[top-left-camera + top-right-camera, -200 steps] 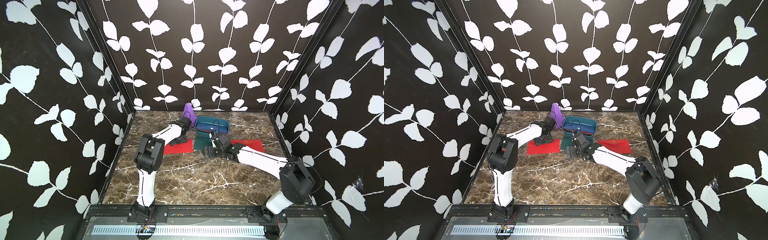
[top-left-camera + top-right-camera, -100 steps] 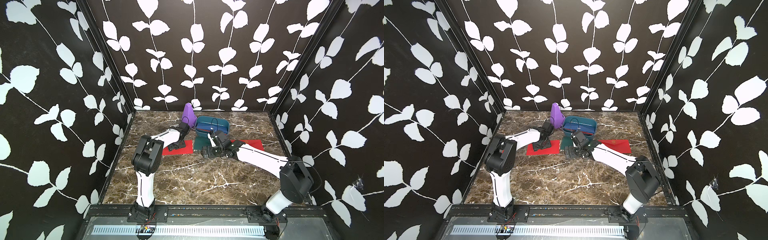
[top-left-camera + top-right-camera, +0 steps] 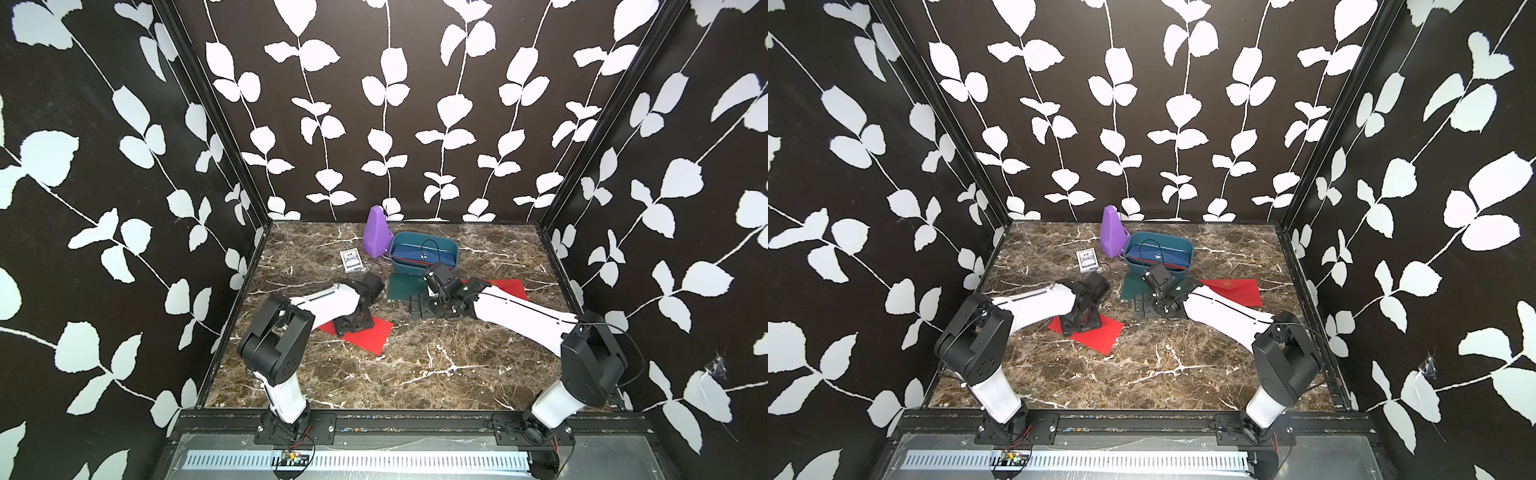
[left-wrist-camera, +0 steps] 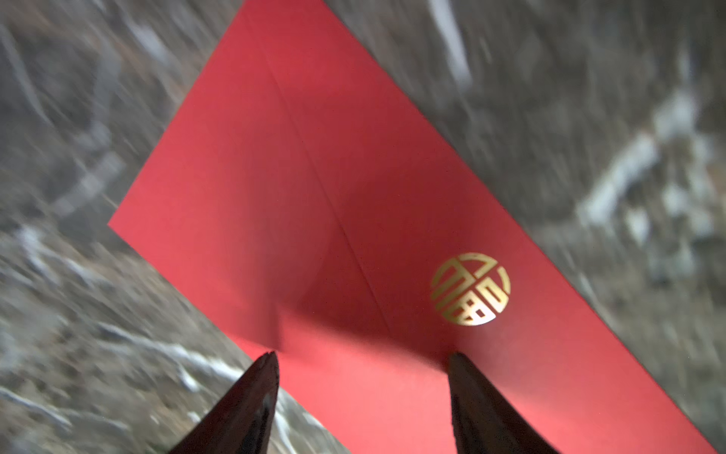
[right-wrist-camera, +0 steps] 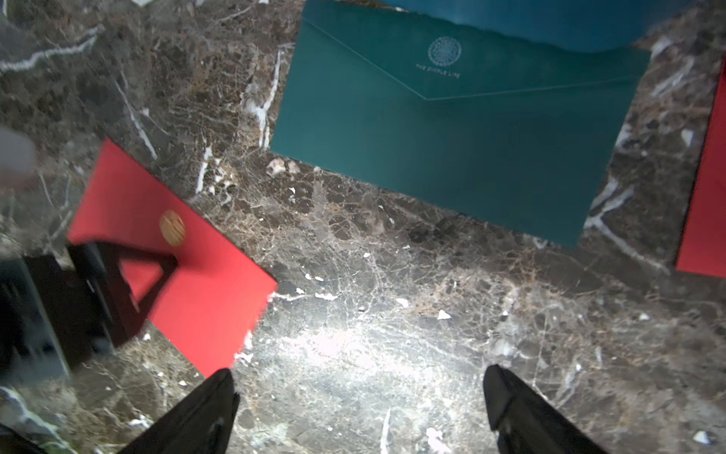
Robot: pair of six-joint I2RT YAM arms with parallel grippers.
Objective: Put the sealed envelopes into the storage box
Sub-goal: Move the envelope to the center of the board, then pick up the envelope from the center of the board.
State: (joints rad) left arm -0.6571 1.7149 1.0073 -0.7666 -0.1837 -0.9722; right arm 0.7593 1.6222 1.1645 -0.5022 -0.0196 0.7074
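**Red envelope under the left gripper**

The red envelope (image 4: 353,196) is lying flat on the marble table (image 3: 415,365), well apart from the storage box (image 3: 455,249), which is holding a navy envelope (image 3: 419,255). The left gripper (image 4: 361,357) is sitting over its near edge, jaws partly apart and holding nothing. The paper is thin and smooth on polished stone, so I'd work one fingertip under an edge before pinching. The right gripper (image 5: 359,377) is hovering wide and empty near the green envelope (image 5: 471,137).
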